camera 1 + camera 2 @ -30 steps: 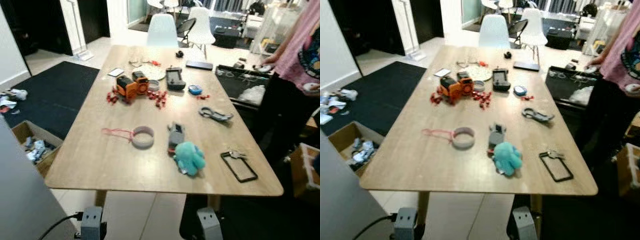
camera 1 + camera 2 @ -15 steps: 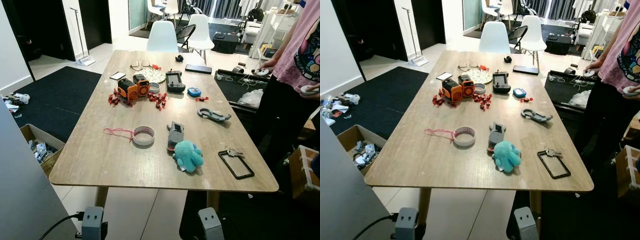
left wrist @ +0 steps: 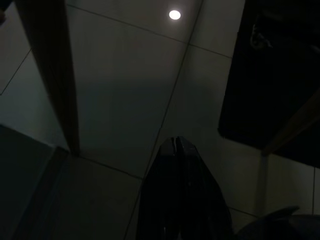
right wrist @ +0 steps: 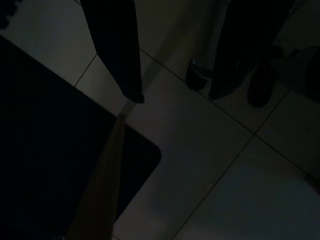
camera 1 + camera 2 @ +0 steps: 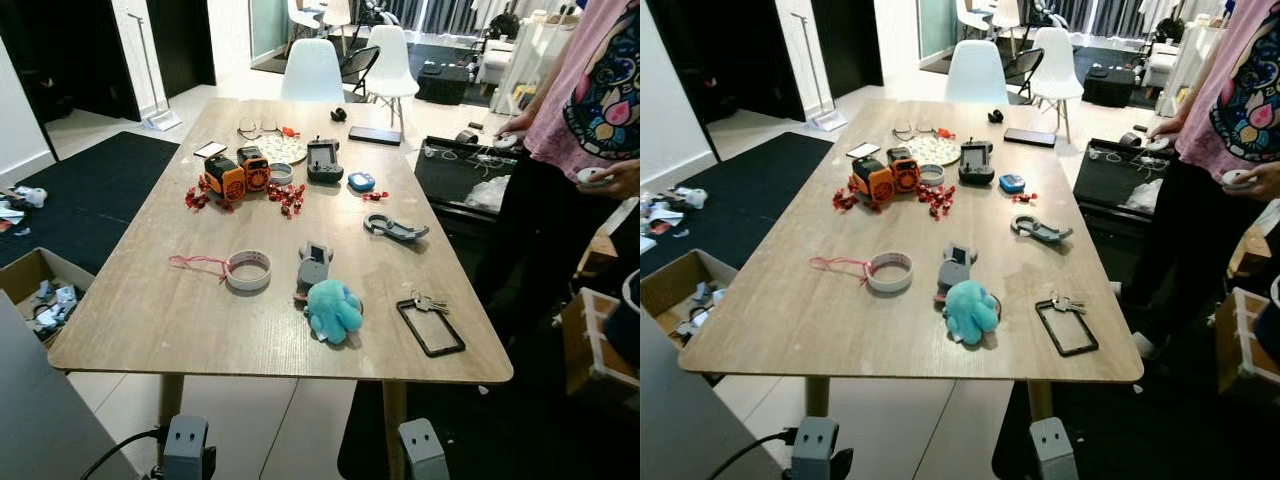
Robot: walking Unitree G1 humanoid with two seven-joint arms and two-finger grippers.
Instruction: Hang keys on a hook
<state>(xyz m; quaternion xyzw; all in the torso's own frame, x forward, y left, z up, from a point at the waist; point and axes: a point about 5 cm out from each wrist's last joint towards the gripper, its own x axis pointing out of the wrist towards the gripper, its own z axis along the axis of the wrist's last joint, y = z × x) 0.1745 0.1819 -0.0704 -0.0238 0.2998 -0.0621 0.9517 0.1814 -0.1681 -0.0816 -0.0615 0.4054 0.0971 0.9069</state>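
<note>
The keys lie near the table's right front corner, touching a black frame, within easy reach. Both arms hang idle below: left gripper fingers together, right gripper fingers apart.

A long wooden table stands in the middle of the room on a pale tiled floor. To its left a dark rug covers the floor, and an open cardboard box of odds and ends sits just beside the rug's near edge. White chairs stand at the table's far end, with more of them behind in a brightly lit area. A white wall runs along the left, next to a dark doorway. On the right a person in a pink top stands near the table, beside a low black stand.
</note>
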